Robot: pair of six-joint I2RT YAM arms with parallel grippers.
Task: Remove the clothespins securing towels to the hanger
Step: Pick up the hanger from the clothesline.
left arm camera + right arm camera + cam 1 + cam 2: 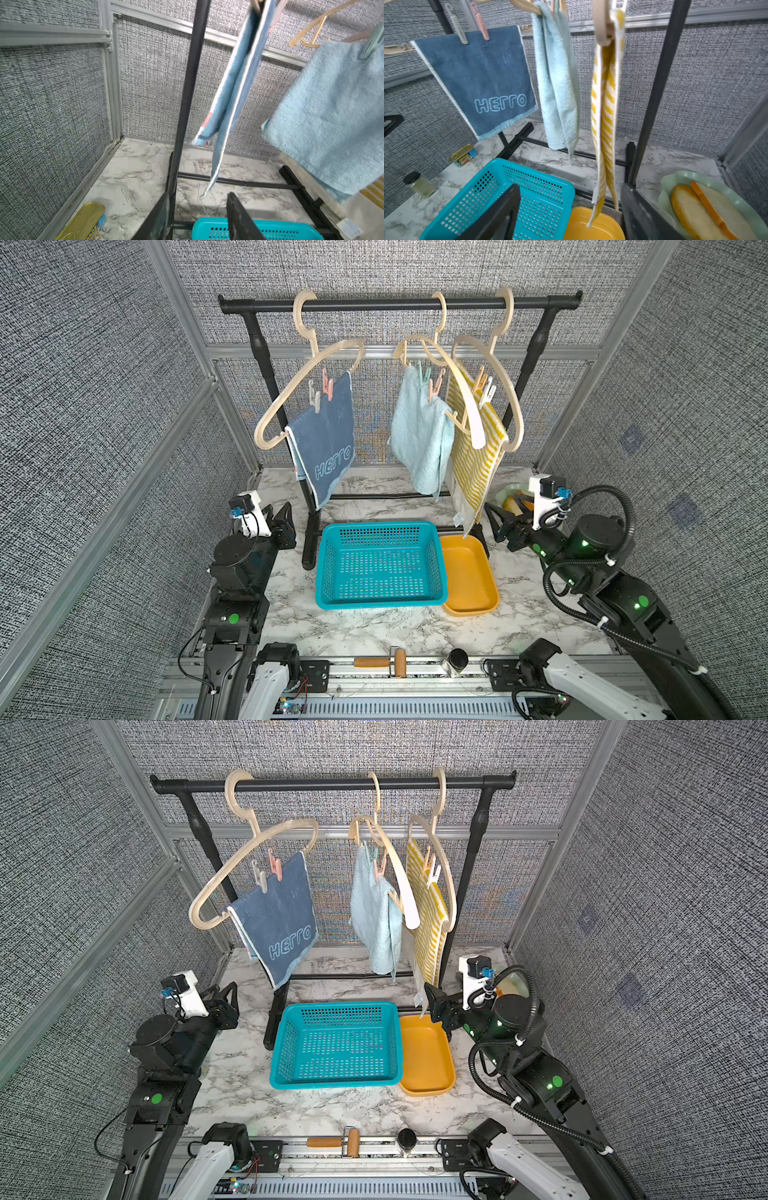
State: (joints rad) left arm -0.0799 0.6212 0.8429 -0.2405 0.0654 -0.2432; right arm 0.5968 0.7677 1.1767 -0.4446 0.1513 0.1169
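Looking at both top views, you see three beige hangers (337, 345) hooked on the black rail (399, 303), each carrying one towel pinned by two clothespins. The dark blue towel (328, 435), lettered in pale outline, hangs nearest your left arm. A beige clothespin (316, 401) and a pink clothespin (329, 386) grip its top edge side by side. The aqua towel (419, 435) hangs in the middle under a mint clothespin (427, 375) and an orange clothespin (434, 390). The striped towel (473, 466) hangs nearest your right arm, with a second orange clothespin (481, 379) and a white clothespin (488, 393) close together on its hanger.

Your left claw (197, 216) sits low near the rack's upright post, its fingers spread with nothing between them, well below the blue towel's pegs. Your right claw (571, 214) is spread wide too and holds nothing. In its wrist view the striped towel's lower end dangles between the fingers, though you cannot tell whether the cloth touches either one.

On the bench (374, 626), a teal basket (379, 526) stands in front of the rack with a yellow tray (469, 580) just beside it. A gold tin (83, 220) lies by the side wall, and a green plate (675, 176) with bread slices sits near the right claw.
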